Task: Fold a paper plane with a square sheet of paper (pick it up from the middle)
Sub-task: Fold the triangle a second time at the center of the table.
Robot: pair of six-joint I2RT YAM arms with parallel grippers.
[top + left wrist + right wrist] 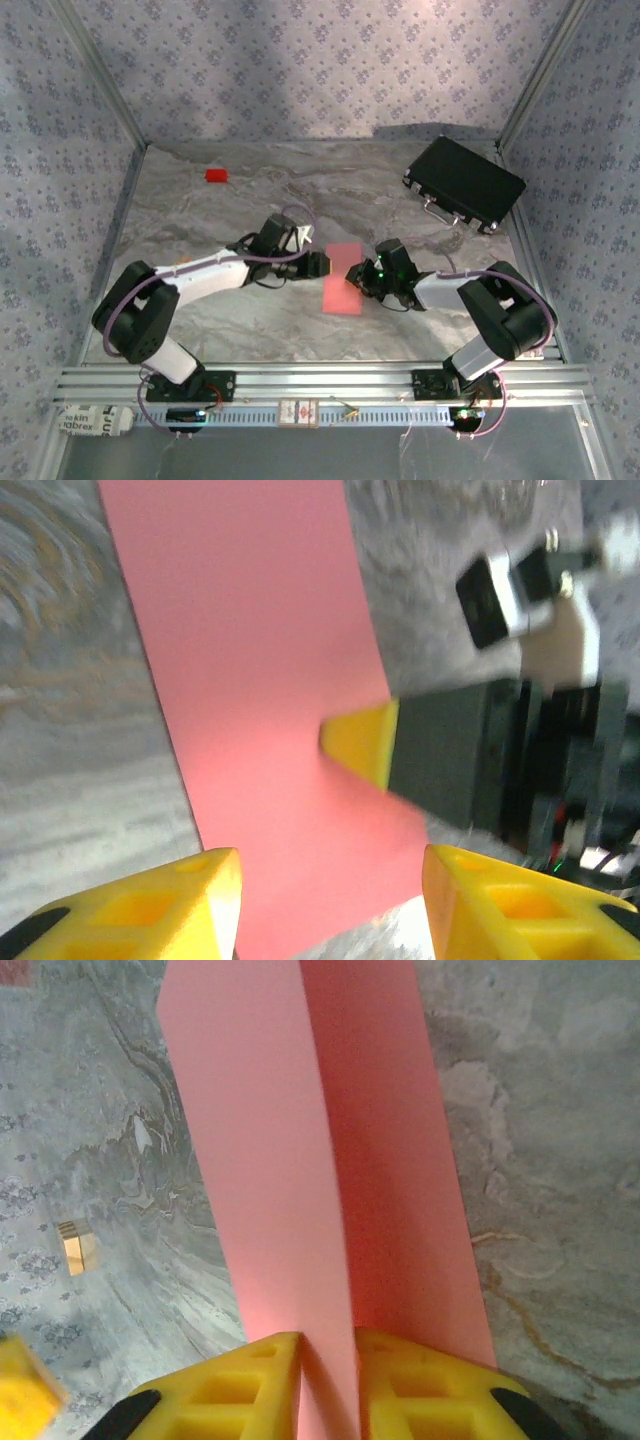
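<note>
The square sheet of paper, salmon-pink, lies mid-table folded into a long rectangle. In the right wrist view one half of the paper stands up along a centre crease and the other half lies flat. My right gripper is slightly open around the raised flap at its near end, and shows at the paper's right edge. My left gripper stands open just above the paper's left edge with nothing between its fingers, facing the right gripper's yellow fingertip. From above, the left gripper hovers over the paper's left side.
A black rectangular case lies at the back right. A small red block sits at the back left. Patterned walls close in three sides, and an aluminium rail runs along the near edge.
</note>
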